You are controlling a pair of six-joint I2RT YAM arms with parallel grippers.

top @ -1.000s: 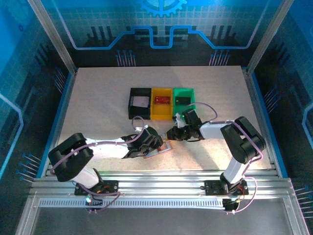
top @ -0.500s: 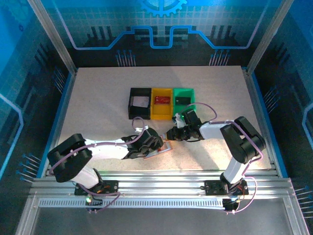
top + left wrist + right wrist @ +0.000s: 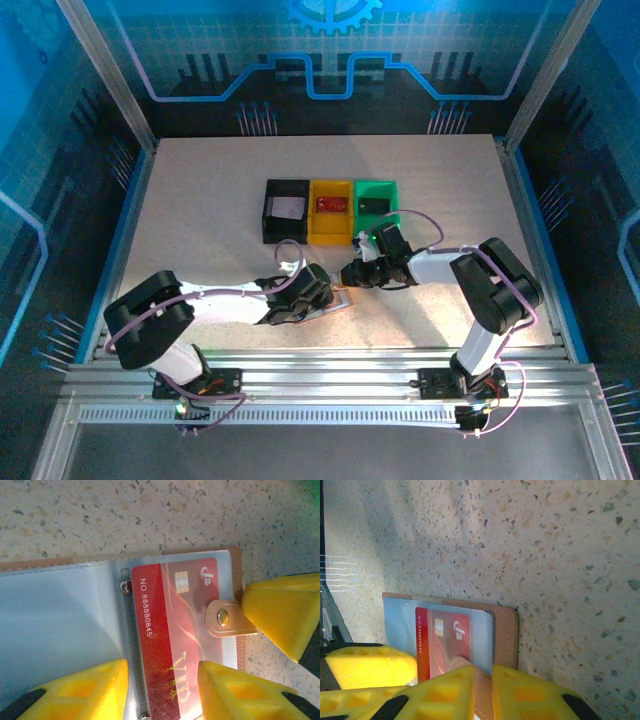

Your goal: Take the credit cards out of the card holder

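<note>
Pinkish-tan, the holder (image 3: 75, 610) was laid open on the table (image 3: 125, 510), and a red card (image 3: 167, 630) was seen tucked in the clear pocket beside the tab (image 3: 225, 617). The left gripper (image 3: 162, 669) was held spread over the holder, one finger to each side of the card's lower end. The right gripper (image 3: 482, 671) was slightly open by the tab, at the holder's edge. A row of bins (image 3: 331, 238) was seen farther back.
</note>
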